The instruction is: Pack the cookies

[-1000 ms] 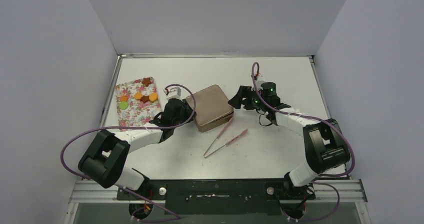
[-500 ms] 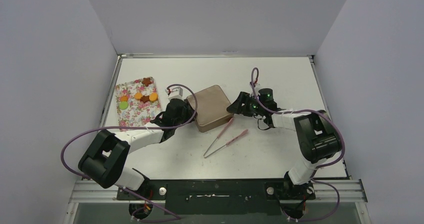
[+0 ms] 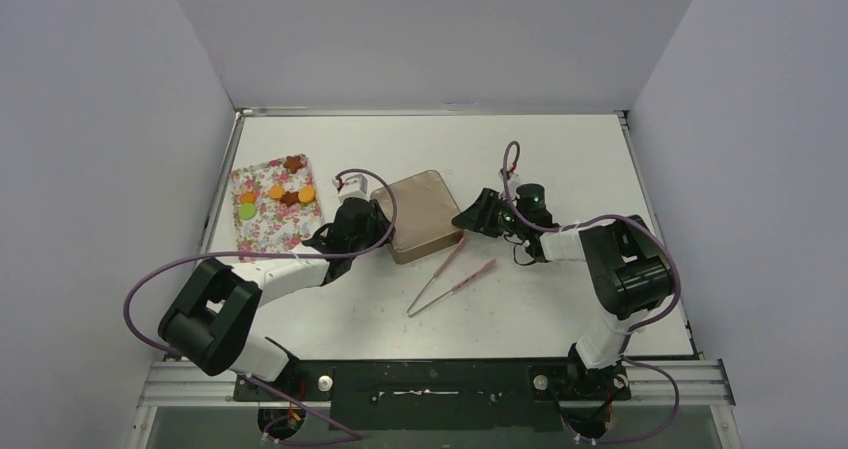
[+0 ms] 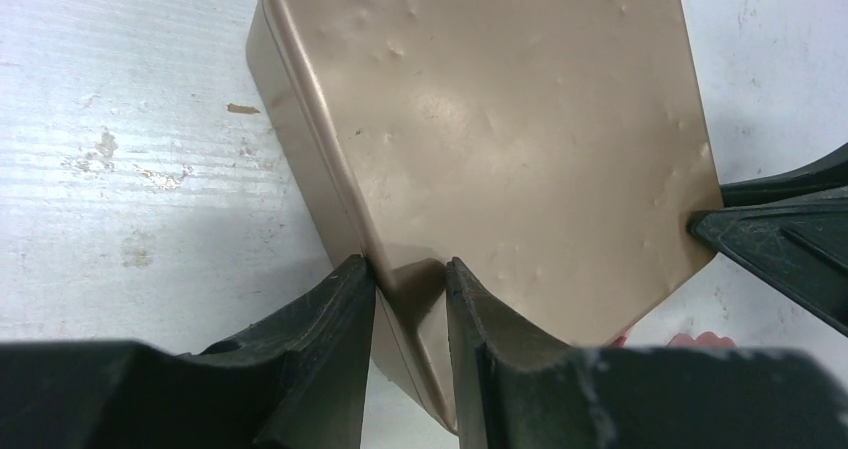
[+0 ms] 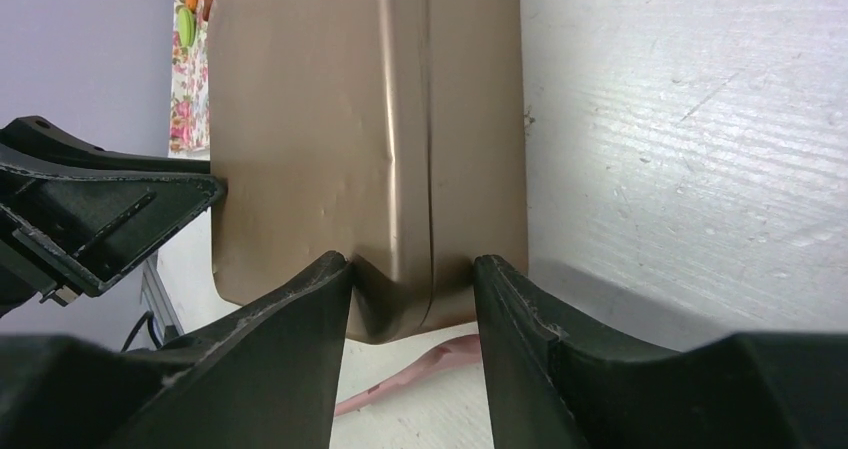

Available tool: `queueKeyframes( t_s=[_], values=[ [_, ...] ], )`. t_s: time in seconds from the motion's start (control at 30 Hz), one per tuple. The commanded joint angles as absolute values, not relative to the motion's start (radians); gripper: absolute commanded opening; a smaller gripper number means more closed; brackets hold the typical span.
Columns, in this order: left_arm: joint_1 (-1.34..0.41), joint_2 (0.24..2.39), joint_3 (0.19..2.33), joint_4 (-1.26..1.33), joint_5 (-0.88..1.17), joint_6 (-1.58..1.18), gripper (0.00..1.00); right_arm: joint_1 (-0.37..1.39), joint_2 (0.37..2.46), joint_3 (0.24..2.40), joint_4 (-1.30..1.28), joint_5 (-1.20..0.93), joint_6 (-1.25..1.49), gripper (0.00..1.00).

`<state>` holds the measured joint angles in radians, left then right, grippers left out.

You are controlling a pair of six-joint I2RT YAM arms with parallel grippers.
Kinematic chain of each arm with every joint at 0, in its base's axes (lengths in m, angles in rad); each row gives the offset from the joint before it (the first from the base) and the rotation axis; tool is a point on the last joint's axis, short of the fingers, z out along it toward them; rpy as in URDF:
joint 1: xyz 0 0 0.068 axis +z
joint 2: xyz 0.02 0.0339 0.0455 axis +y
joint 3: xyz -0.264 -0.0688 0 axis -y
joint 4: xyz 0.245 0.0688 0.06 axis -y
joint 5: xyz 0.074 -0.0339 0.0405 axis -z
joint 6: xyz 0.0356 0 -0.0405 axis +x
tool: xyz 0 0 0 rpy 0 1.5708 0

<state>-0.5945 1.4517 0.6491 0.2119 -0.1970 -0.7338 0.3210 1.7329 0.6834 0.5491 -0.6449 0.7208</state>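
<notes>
1. Looking down from overhead, I see the left gripper [image 3: 378, 219] clamped on the left corner of the tan rounded-square metal tin [image 3: 422, 214], which has its lid on.
2. Its wrist camera shows both black fingers [image 4: 330, 349] close together, with that corner wedged between them.
3. The right gripper [image 3: 466, 216] straddles the opposite corner, jaws partly apart; I cannot tell whether they bite.
4. The small orange, brown and green cookies [image 3: 277, 193] lie on the floral-patterned rectangular tray [image 3: 262, 231], just outboard of the left gripper and well apart from the right one.
5. A pair of slender pink tongs [image 3: 450, 274] lies on the white table [image 3: 560, 159], on the near side of the tin, between the two grippers.
</notes>
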Motion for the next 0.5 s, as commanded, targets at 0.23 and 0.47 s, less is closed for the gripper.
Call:
queueKeyframes(
  t_s=[0.23,0.47],
  values=[
    [-0.559,1.483,0.717,0.211,-0.188,-0.734,0.32,0.386,1.788,0.657,0.644,-0.672,0.781,0.34],
    [-0.477,1.534,0.777,0.188,-0.211,-0.714,0.36,0.487,1.774,0.692,0.6,-0.643,0.774,0.3]
  ],
)
